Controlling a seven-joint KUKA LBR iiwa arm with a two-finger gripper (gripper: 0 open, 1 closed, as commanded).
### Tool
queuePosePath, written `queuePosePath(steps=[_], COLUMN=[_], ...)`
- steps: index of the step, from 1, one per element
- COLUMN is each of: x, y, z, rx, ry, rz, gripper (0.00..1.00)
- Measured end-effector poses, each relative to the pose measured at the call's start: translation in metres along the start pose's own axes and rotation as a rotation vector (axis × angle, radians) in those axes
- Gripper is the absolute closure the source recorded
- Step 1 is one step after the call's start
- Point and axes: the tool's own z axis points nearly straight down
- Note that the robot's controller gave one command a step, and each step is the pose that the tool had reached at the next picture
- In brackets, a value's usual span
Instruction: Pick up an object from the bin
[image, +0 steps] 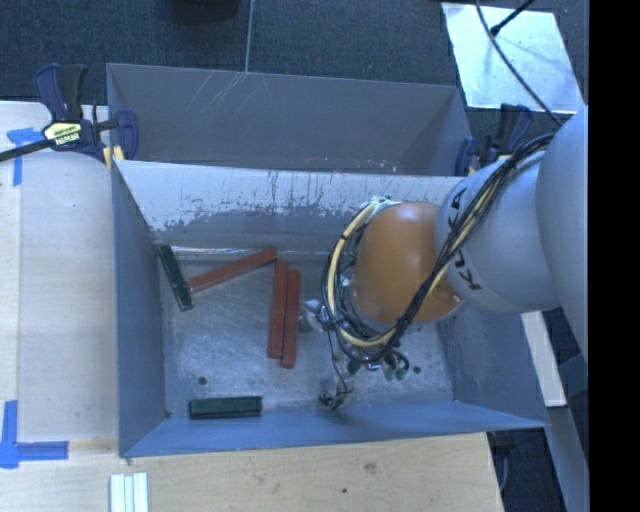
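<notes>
Gripper (333, 397) sits low at the bin's (140, 330) 5 o'clock, close to the front wall. Its tip is small and dark against the floor, and whether it is open or closed cannot be told. Orange cover (395, 270) and looped cables (345, 255) hide the wrist and the floor beneath them. Arm (520, 240) enters from 3 o'clock, cut off at the edge, and bends down into the bin.

Nearest things:
- dark green block (225, 407), flat along the front wall, at 9 o'clock from the gripper and apart from it
- pair of red-brown bars (283, 315), side by side and touching, at 11 o'clock, near

Further off at 10 o'clock lies a single red-brown bar (232, 270), slanted, one end by a second dark green block (174, 278) at the left wall's foot.
</notes>
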Motion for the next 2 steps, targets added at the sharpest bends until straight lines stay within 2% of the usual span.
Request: queuePosePath(steps=[1, 2], x=[-0.001, -0.065], y=[0.123, 0.007], z=[-0.002, -0.086], rx=[-0.003, 0.007], ry=[-0.009, -0.017], rz=[0.028, -0.009], gripper=[0.0, 0.0])
